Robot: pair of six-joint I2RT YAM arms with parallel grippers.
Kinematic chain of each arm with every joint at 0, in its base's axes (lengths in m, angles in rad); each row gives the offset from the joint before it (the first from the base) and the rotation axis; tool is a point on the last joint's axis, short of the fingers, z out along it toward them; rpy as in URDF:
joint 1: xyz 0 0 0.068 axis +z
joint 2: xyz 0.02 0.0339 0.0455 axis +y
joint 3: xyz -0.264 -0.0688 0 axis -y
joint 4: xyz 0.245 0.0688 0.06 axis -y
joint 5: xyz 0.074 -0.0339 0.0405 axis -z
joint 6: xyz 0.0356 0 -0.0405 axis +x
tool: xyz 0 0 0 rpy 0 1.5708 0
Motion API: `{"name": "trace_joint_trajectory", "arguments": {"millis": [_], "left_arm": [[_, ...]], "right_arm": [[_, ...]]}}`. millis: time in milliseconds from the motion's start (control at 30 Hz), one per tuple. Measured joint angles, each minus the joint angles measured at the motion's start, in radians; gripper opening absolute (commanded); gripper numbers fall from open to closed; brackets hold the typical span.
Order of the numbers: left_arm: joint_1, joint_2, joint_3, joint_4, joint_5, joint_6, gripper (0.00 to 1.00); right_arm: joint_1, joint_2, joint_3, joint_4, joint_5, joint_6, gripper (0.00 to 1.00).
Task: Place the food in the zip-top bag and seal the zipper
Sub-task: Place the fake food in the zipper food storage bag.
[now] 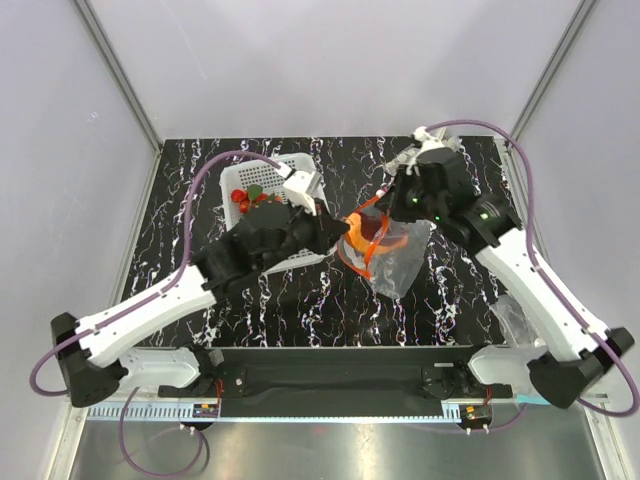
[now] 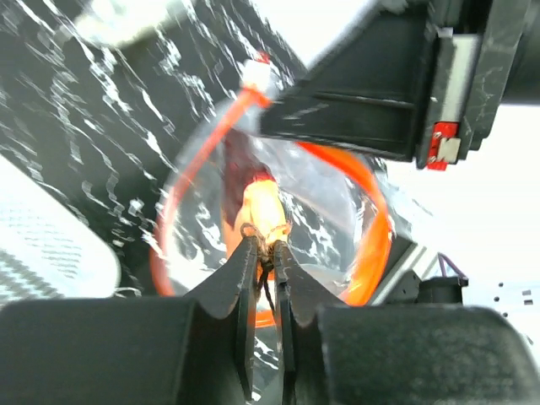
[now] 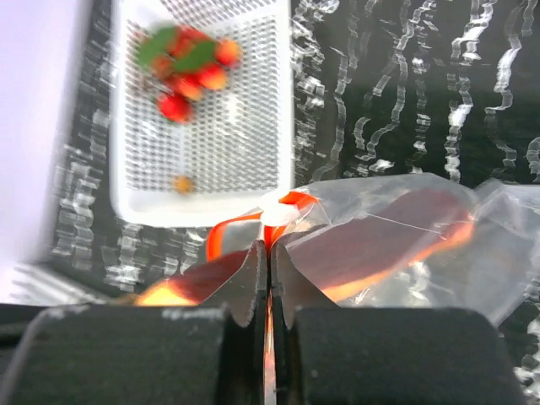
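We see left gripper (image 1: 340, 232) clamped on toy food's stringy tip, right gripper (image 1: 384, 200) clamped on zipper at bag's 12 o'clock.

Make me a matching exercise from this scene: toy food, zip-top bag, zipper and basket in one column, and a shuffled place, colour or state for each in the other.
1. red and green toy food
2. zip-top bag
3. zipper
4. basket

A. orange-red, spread into a loop
B. white lattice
C. lying in the basket
D. clear, its mouth edge pinched by the right gripper

Pairs: 1-C, 2-D, 3-A, 4-B
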Motion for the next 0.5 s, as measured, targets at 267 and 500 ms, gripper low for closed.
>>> {"name": "trace_joint_trajectory", "arguments": {"millis": [267, 500], "left_arm": [[0.003, -0.051, 0.012, -0.080, -0.018, 0.082, 0.12], [0.004, 0.064, -0.027, -0.032, 0.069, 0.089, 0.09]], "right_arm": [[-0.128, -0.134, -0.407, 0.318, -0.200, 0.200, 0.00], [-0.128, -0.106, -0.491, 0.466, -0.264, 0.276, 0.00]]}}
